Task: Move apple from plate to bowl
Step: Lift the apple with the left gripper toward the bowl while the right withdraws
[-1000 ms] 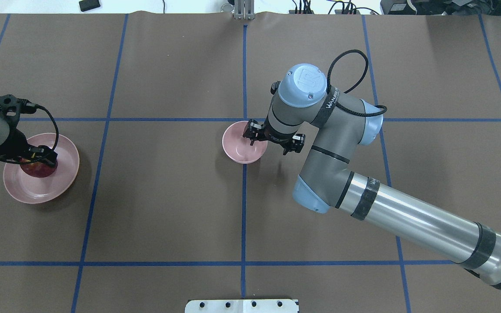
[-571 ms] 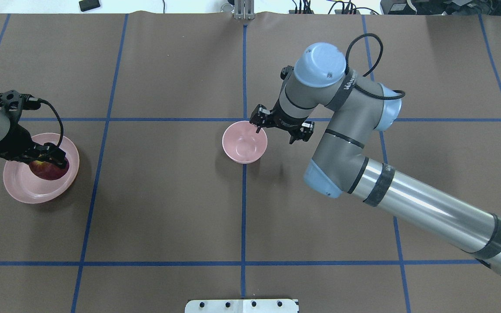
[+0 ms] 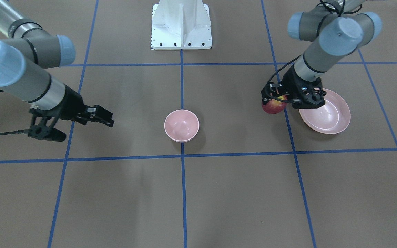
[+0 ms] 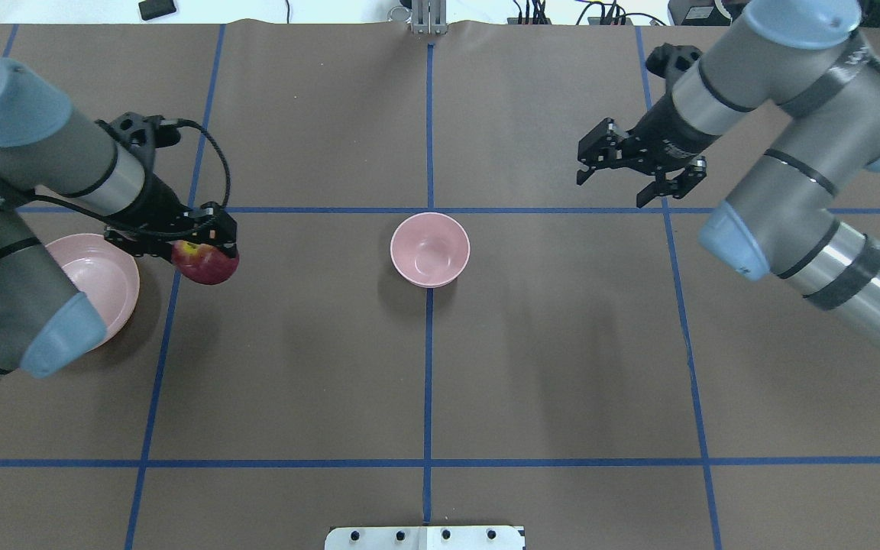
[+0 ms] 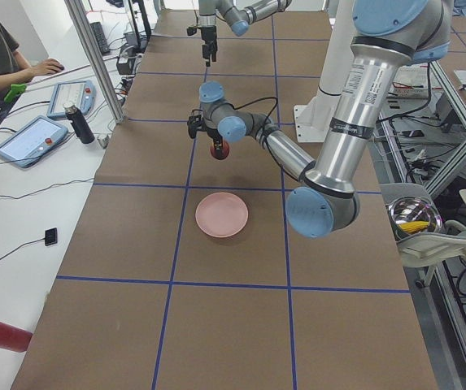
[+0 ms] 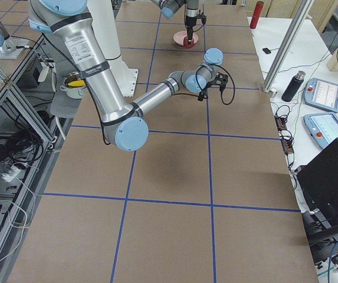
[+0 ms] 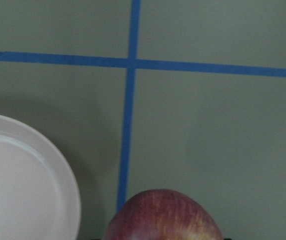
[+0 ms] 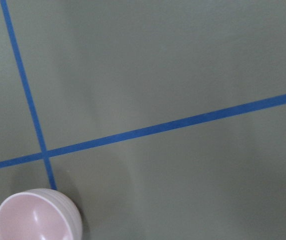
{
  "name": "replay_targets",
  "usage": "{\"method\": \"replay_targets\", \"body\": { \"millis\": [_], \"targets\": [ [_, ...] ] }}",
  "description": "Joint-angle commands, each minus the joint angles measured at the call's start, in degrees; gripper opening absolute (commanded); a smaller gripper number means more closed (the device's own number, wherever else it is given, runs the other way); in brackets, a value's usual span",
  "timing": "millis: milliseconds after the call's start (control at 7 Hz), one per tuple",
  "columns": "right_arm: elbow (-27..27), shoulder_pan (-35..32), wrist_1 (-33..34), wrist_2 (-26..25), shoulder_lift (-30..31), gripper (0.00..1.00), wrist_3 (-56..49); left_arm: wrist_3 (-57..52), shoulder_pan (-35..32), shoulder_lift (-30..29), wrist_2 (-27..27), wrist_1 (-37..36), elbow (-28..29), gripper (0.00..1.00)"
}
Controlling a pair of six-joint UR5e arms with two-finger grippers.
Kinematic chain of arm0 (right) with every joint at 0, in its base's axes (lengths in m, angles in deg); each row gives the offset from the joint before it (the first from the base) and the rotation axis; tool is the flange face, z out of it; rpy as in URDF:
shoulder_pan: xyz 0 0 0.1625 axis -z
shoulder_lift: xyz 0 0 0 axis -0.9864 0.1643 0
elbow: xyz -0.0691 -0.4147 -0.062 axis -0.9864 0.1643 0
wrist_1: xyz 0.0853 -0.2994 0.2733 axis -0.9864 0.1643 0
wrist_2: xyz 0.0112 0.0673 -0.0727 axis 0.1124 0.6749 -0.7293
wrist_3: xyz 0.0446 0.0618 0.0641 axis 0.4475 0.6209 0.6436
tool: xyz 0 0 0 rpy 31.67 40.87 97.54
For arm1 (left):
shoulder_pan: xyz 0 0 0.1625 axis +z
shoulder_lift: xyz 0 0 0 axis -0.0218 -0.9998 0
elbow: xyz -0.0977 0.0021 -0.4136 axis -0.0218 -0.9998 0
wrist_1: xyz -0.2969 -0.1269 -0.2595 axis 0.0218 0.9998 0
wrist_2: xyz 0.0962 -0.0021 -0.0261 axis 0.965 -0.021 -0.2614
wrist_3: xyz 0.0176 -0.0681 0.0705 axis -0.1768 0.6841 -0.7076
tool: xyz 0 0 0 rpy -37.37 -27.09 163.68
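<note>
Carry step. My left gripper [image 4: 207,248] clamps the round dark-red apple [image 4: 207,265], frame left; next I traverse right over the deep pale-pink bowl [image 4: 430,250]. Right gripper [image 4: 609,191], upper right: spread apart.

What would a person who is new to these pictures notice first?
First, the round dark-red apple, gripped in the left arm's tool above the brown table, just beside the wide shallow pale-pink plate and off it. Next, the small deep pale-pink bowl, empty at the table's centre, with the right arm's tool open and well away from it.
</note>
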Motion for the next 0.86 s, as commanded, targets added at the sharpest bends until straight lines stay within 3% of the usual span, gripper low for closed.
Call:
{"method": "replay_targets", "body": {
  "millis": [0,286,714],
  "targets": [
    [-1.27,-6.36,-0.12,2.46,9.45,1.00,-15.88,7.92,6.47,-14.79,6.22,-5.81,7.05,0.00],
    [-1.26,-8.84,-0.38,2.29,14.04,1.00,-24.98,8.12,7.18,-26.82,8.85,-5.21,20.29,0.00],
    [-1.53,-8.93,-0.47,0.89,15.38,1.00,-25.97,8.55,8.59,-32.06,9.65,-0.73,29.76,0.00]
  ]
}}
